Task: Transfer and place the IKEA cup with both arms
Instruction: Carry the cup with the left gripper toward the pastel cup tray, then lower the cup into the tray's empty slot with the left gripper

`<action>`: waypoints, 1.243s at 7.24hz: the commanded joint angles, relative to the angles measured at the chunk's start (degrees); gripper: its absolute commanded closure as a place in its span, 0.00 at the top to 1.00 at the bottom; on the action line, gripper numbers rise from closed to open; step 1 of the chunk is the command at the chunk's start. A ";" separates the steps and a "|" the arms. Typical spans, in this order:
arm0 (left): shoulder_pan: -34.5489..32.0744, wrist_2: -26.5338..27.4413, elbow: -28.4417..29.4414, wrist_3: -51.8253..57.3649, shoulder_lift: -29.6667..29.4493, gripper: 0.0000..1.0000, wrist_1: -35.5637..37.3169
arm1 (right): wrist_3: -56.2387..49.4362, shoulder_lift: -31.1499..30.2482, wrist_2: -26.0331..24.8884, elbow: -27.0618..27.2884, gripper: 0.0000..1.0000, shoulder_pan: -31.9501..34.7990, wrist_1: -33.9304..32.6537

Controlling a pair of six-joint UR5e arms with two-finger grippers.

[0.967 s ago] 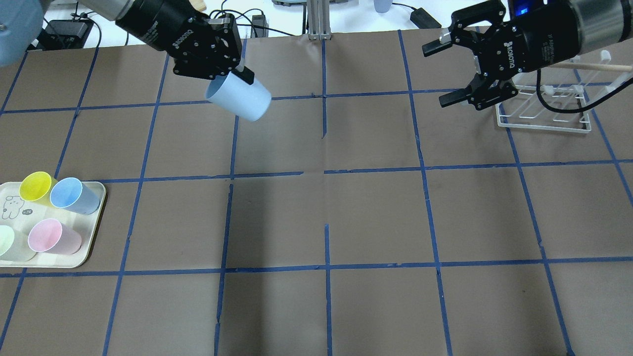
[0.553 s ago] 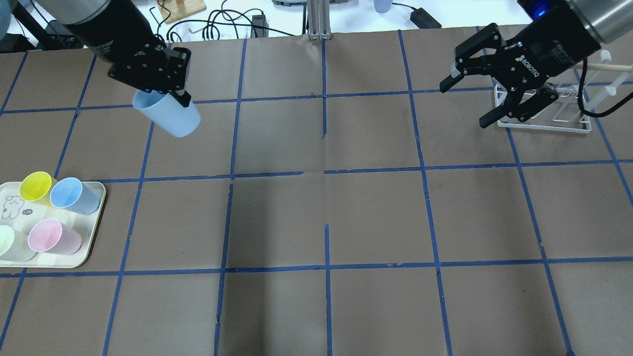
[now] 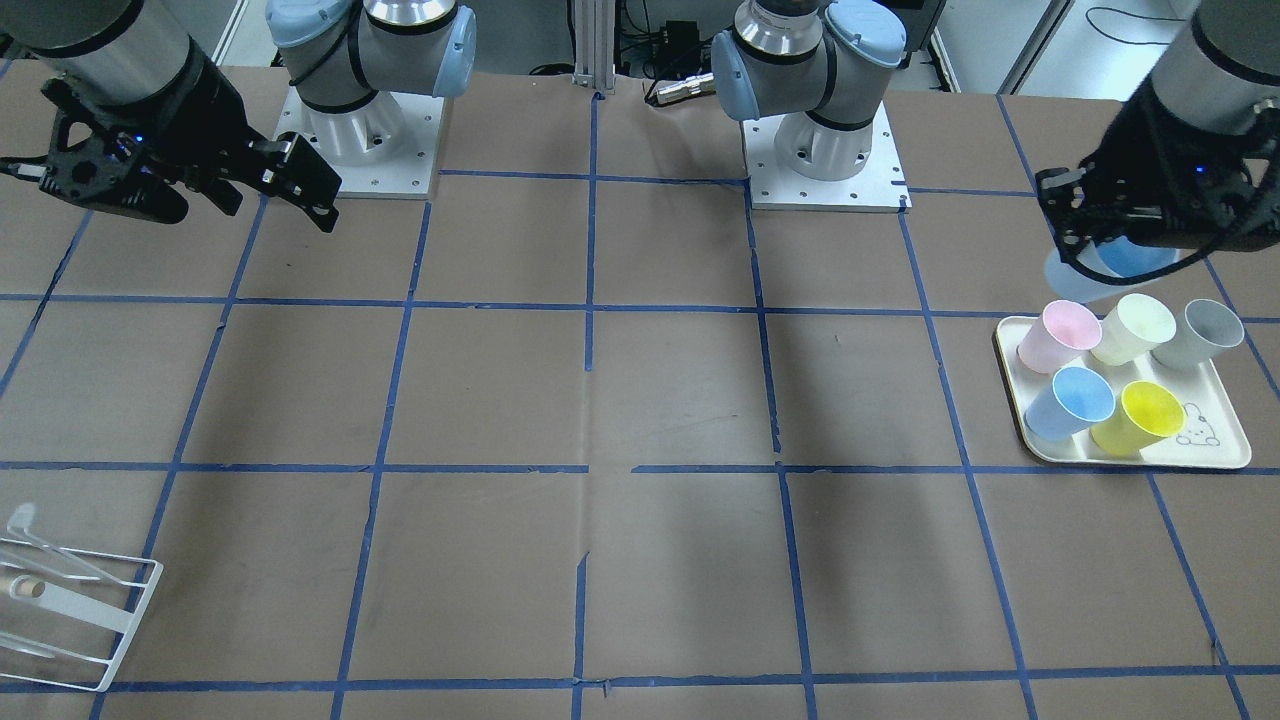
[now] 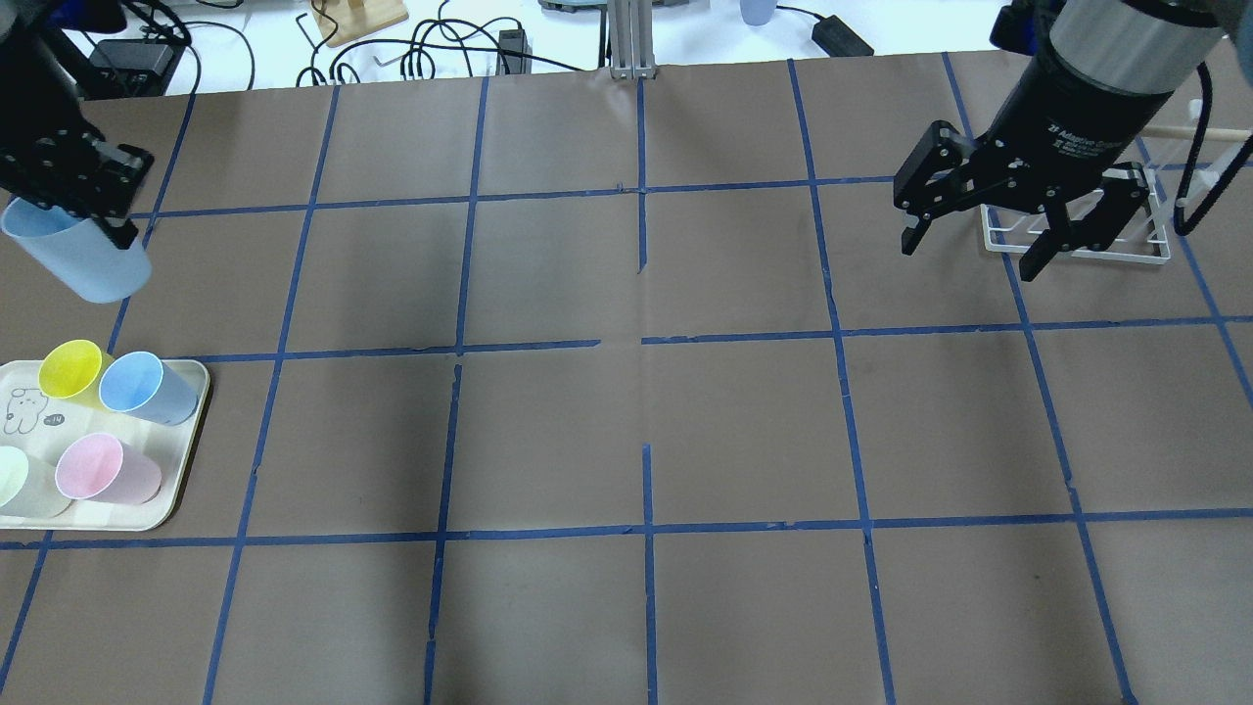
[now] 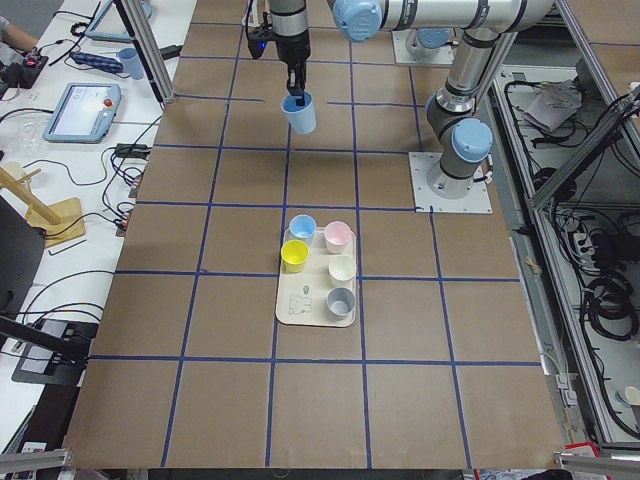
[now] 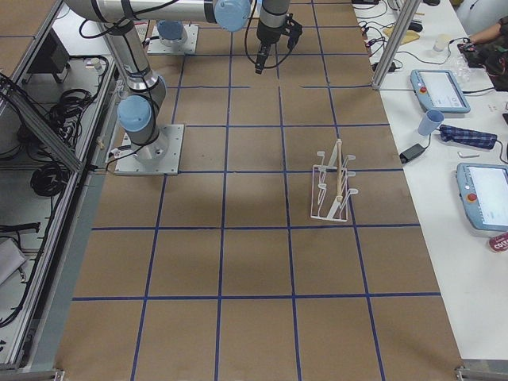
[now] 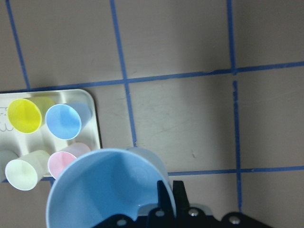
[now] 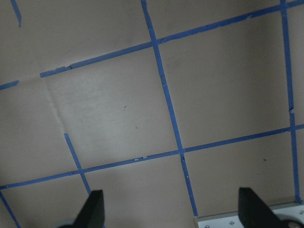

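Note:
The pale blue IKEA cup (image 4: 78,262) hangs tilted in the air at the table's far left, behind the tray. My left gripper (image 4: 116,231) is shut on its rim, one finger inside and one outside. The cup also shows in the left wrist view (image 7: 102,190), the front-facing view (image 3: 1072,283) and the exterior left view (image 5: 300,112). My right gripper (image 4: 969,255) is open and empty above the table, next to the white rack (image 4: 1077,247). The right wrist view shows its fingertips (image 8: 93,209) spread wide over bare paper.
A cream tray (image 4: 186,436) at the left edge holds a yellow cup (image 4: 70,367), a sky-blue cup (image 4: 132,382), a pink cup (image 4: 93,467) and a pale green cup (image 4: 10,477). A grey cup (image 3: 1200,333) also stands on it. Cables lie beyond the table's far edge.
My left arm has carried the cup from the upper middle of the table to the far left, near the tray. My right gripper has swung to point downward and stayed open.

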 commanded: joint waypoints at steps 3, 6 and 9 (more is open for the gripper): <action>16.54 -0.35 -8.43 34.79 -6.09 0.00 23.26 | 0.56 -1.34 -6.20 6.03 1.00 4.19 -8.18; 26.40 -2.99 -10.29 41.35 -11.80 0.00 30.96 | -1.38 -3.72 -6.37 5.95 1.00 4.27 -8.37; 28.79 -4.58 -10.47 41.36 -19.35 0.00 37.10 | -4.65 -4.16 -6.02 6.57 1.00 4.36 -10.74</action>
